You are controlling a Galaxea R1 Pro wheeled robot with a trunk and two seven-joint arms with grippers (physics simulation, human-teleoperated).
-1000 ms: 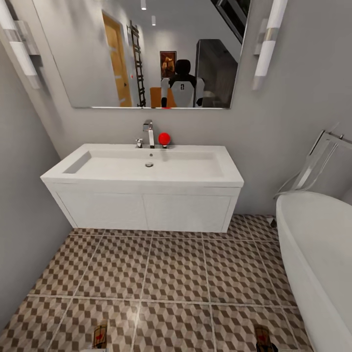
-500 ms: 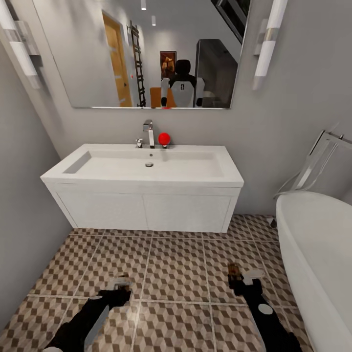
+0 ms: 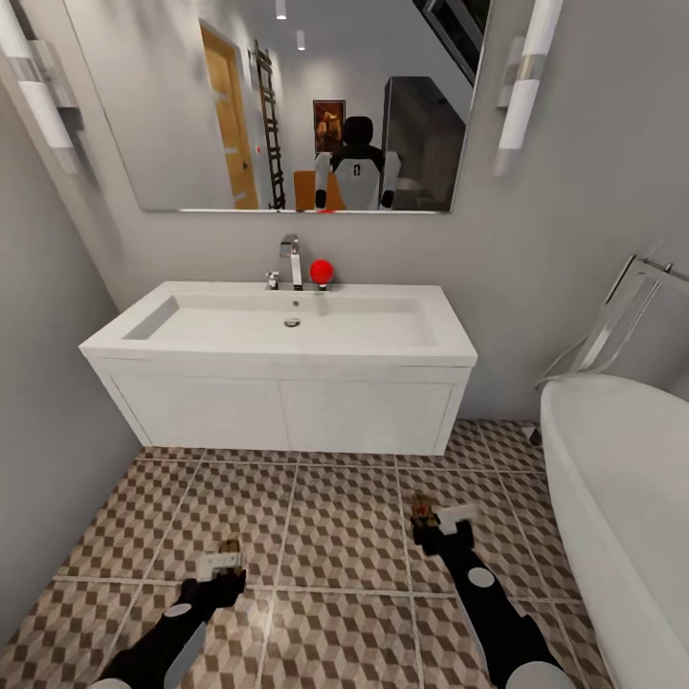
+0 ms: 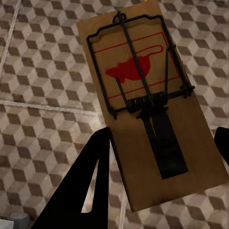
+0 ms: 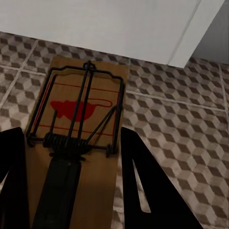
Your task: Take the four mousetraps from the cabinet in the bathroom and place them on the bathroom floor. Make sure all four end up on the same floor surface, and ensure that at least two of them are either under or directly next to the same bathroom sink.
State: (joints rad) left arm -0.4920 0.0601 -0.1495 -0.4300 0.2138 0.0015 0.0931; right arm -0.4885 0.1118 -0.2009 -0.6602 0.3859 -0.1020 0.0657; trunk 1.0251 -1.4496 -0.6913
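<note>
Each of my grippers holds a mousetrap above the cube-patterned bathroom floor (image 3: 344,545), in front of the white wall-hung sink (image 3: 287,383). My left gripper (image 3: 226,570) is shut on a tan mousetrap (image 3: 230,551); the left wrist view shows that mousetrap (image 4: 143,95) with its red mouse print between the dark fingers (image 4: 88,186). Further forward, my right gripper (image 3: 435,524) is shut on a second mousetrap (image 3: 422,508). In the right wrist view this mousetrap (image 5: 83,119) points toward the sink's white front (image 5: 109,24). The cabinet is in view.
A white bathtub (image 3: 622,498) fills the right side, with a chrome-framed rack (image 3: 622,316) behind it. A grey wall (image 3: 48,402) closes the left. On the sink's back edge stand a chrome tap (image 3: 290,258) and a red ball (image 3: 321,272). A mirror (image 3: 287,96) hangs above.
Both arms have reached forward from the bottom edge toward the sink, carrying their mousetraps. Over the last half second the right gripper also shifted left.
</note>
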